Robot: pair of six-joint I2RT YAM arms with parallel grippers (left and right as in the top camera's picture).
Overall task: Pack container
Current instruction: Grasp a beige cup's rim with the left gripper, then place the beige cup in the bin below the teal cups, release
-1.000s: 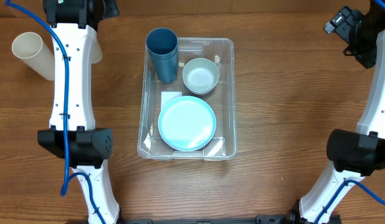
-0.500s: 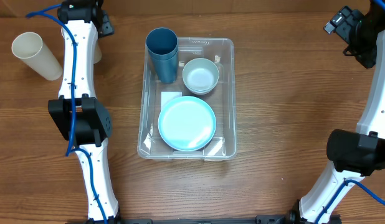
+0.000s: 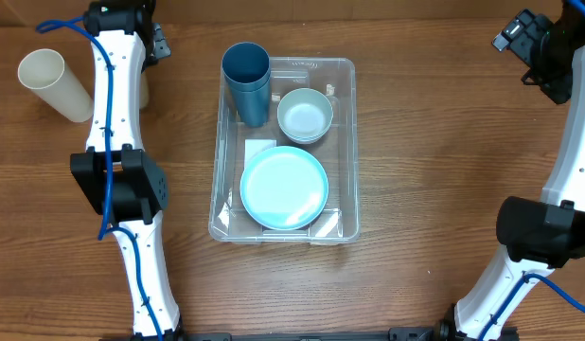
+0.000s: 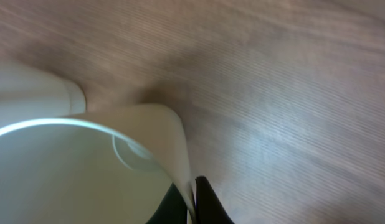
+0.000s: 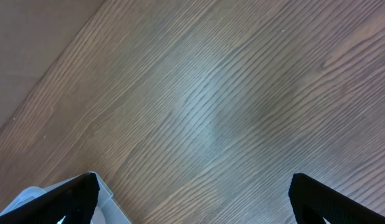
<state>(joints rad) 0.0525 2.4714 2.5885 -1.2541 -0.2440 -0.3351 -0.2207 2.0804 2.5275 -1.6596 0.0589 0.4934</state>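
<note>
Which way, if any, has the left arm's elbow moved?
Yes: the elbow went away from the base, from beside the plate's near rim to its middle.

Clear container (image 3: 348, 152), navy cups (image 3: 246, 80), pale-blue plate (image 3: 284, 187), cream cup (image 4: 74, 174)

No writing can be read anywhere here. The white label (image 3: 257, 148) on the base of the container (image 3: 345, 161) looks blank, and the small embossed mark (image 3: 307, 64) at its far rim is too faint.
</note>
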